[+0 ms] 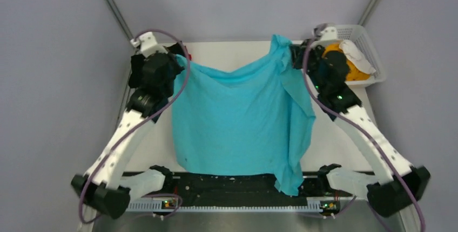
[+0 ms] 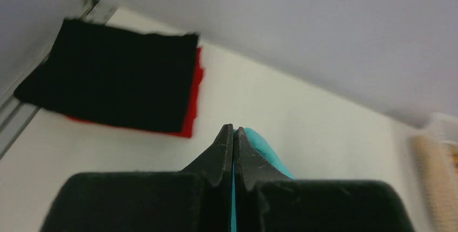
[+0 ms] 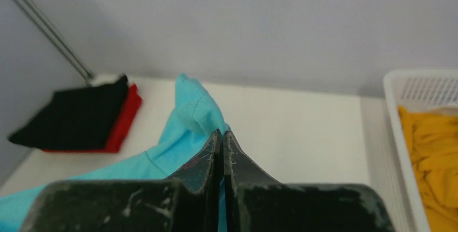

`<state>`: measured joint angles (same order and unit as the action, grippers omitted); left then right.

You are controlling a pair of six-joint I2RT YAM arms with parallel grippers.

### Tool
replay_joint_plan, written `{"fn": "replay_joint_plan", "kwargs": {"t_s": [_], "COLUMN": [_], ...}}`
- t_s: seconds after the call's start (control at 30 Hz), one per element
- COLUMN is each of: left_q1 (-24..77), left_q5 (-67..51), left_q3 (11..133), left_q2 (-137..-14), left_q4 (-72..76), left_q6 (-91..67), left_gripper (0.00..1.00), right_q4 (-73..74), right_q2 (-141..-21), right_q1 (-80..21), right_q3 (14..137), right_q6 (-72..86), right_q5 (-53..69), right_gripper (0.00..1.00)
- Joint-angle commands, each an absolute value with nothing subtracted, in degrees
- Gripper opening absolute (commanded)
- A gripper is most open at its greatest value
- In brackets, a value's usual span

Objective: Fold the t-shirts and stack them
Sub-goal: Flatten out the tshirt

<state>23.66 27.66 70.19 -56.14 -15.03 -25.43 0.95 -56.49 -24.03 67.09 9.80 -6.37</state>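
**Robot test cell in a laboratory**

A white table (image 1: 330, 140) is boxed in by plain grey panels (image 1: 48, 81), with slim metal posts (image 1: 112, 6) at its far corners. Two cabled robot arms (image 1: 116, 145) are bolted to a black rail (image 1: 232, 191) along its near edge.

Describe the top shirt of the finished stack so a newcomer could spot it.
Look at the white table, in its far-left corner beside the wall. Two folded shirts are stacked there; the black shirt lies on top, with only an edge of the red shirt showing beneath.
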Motion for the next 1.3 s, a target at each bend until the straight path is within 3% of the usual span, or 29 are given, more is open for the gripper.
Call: {"fn": "replay_joint_plan", "kwargs": {"t_s": [0.0,0.03,0.07,0.13,0.2,0.23,0.33,0.47,0.7,0.83,1.07,1.27], "left_q1": [17.88,16.76,15.87,14.16,13.47,13.45,13.45,13.45,15.46,17.39,17.67,17.67], "left_q5": [36.88,36.49,36.21,34.27,32.91,31.96,27.02,20.03,2.44,0.62,2.9,7.24], "left_q3": [66.7,67.71,69.75,76.24,82.46,84.89,86.28,82.22,66.31,57.41,49.1,48.9], "left_q2": [-73.82,-80.37,-85.52,-94.67,-101.53,-103.79,-105.15,-102.1,-94.29,-90.84,-90.07,-93.42], "left_q4": [-15.25,-15.13,-15.47,-19.24,-22.36,-23.38,-22.13,-20.65,-14.29,-10.78,-8.21,-9.75], "left_q6": [-30.72,-31.69,-32.71,-34.68,-34.97,-33.95,-32.83,-33.33,-36.95,-38.77,-40.3,-39.43], "left_gripper": [0.06,0.2,0.38,0.6,0.8,0.95,0.99,0.99,0.99,0.99,0.99,0.99], "right_q4": [-11.59,-14.19,-16.59,-18.1,-14.48,-12.29,-7.83,-5.79,7.89,12.24,9.02,4.09], "right_q2": [-72.01,-76.4,-80.91,-89.72,-96.56,-98.84,-101.7,-96.65,-87.22,-88.13,-95.53,-101.77], "right_q1": [-20.1,-19.04,-18.21,-17.22,-17.0,-17.02,-17.05,-17.02,-22.3,-24.95,-24.96,-24.99], "right_q3": [60.33,59.54,59.42,62.22,67.76,70.14,73.99,69.67,60.92,59.3,60.27,62.53], "right_q6": [9.33,10.27,11.13,12.52,12.51,11.96,11.16,12.06,3.31,1.27,12.66,18.5], "right_q5": [-6.44,-3.64,-1.52,1.09,1.0,1.05,1.02,0.26,-5.09,-10.14,-12.19,-15.72], "right_gripper": [0.0,0.01,0.12,0.62,0.75,0.78,0.85,0.98,0.99,0.98,0.8,0.66]}}
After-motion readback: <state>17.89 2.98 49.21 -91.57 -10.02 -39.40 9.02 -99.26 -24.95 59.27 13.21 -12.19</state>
